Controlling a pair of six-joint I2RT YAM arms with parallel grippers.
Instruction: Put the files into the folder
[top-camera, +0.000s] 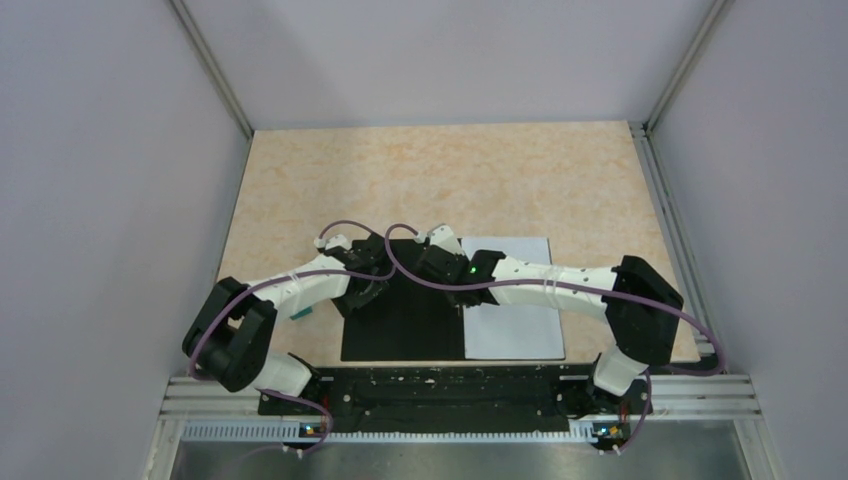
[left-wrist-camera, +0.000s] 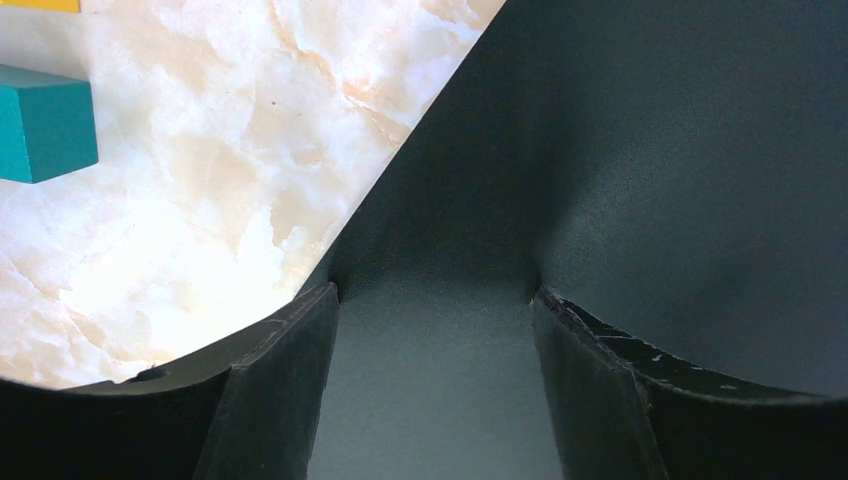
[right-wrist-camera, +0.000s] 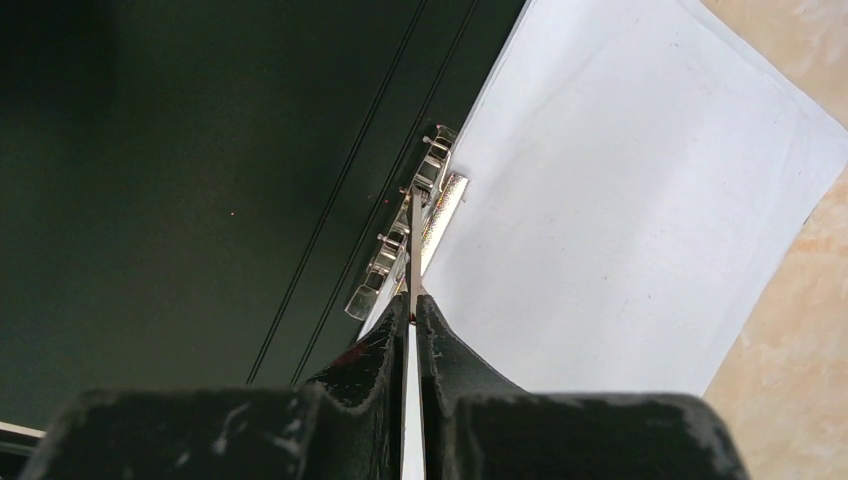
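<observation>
Right gripper (right-wrist-camera: 412, 300) first: from its wrist camera I see the two fingers pressed almost together on a thin upright metal blade that rises from the metal clip (right-wrist-camera: 415, 215) at the spine. So it is pinched closed on that clip part, with only the sliver of metal between the pads.

The folder (top-camera: 400, 320) lies open and flat on the marble-patterned table (top-camera: 450, 170), near the arms, with its black inner faces up. I read the left half as bare black. The right half is covered by the files (top-camera: 510, 320), a white stack lying square against the spine, its inner edge right beside the clip. On the right wrist view the paper (right-wrist-camera: 620, 200) looks smooth and flat, with table showing past its outer corner.

The left gripper (left-wrist-camera: 435, 295) is spread wide with nothing between its fingers (left-wrist-camera: 290, 340). It sits over the bare black cover (left-wrist-camera: 650, 150), close to that cover's outer left edge. I cannot tell whether the fingertips touch the cover or only hover just above it.

A small teal block (left-wrist-camera: 40, 120) lies on the table just left of the folder, apart from it, and a yellow sliver (left-wrist-camera: 40, 4) shows at the very top of the left wrist view.
</observation>
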